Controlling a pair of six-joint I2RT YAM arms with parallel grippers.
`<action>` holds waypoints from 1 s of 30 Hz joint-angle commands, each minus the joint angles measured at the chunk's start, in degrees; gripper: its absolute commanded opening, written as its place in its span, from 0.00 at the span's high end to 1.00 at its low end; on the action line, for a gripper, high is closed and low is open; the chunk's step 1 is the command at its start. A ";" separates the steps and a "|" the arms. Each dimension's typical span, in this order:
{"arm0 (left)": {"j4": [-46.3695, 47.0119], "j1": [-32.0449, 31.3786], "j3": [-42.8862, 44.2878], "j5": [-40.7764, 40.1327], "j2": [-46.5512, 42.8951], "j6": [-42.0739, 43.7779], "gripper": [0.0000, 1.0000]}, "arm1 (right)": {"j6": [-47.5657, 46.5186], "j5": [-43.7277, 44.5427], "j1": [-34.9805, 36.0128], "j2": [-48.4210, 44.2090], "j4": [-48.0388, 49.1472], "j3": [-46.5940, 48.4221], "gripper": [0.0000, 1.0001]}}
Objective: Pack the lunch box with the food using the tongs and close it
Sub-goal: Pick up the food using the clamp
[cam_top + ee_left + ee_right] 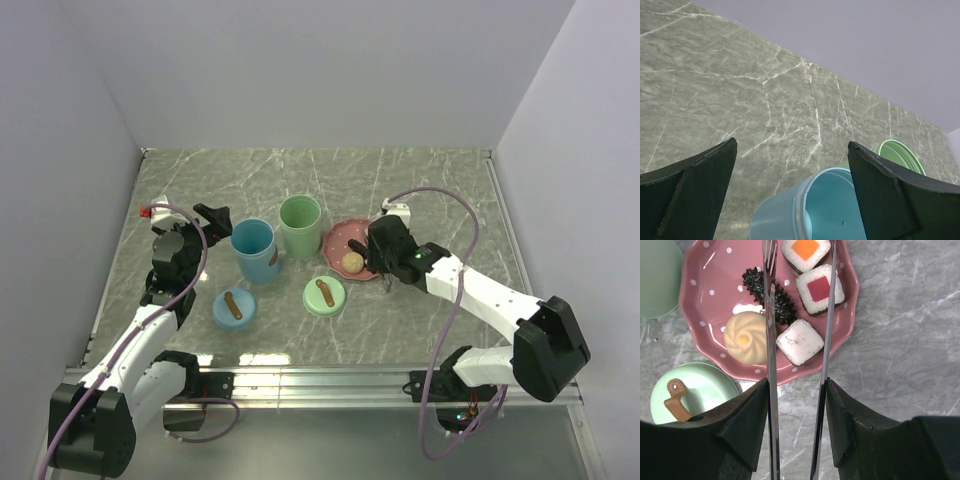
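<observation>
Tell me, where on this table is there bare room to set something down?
The far strip of table behind the blue cup and green cup is bare, as is the far right side beyond the pink plate. The middle is crowded: cups, plate, blue lid and green lid sit close together.

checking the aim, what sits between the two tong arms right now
Right wrist view: white sushi square, red-centred piece and orange-centred piece show between the tongs.
</observation>
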 commanded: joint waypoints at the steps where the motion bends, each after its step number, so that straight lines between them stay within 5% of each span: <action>1: 2.86 0.23 -0.10 0.12 0.15 -0.60 0.01 | -0.61 -0.50 -0.61 0.77 2.35 0.88 0.45; 30: 3.30 0.23 0.34 0.20 1.12 -0.51 0.01 | -4.83 -0.32 -0.78 1.04 -1.87 11.86 0.59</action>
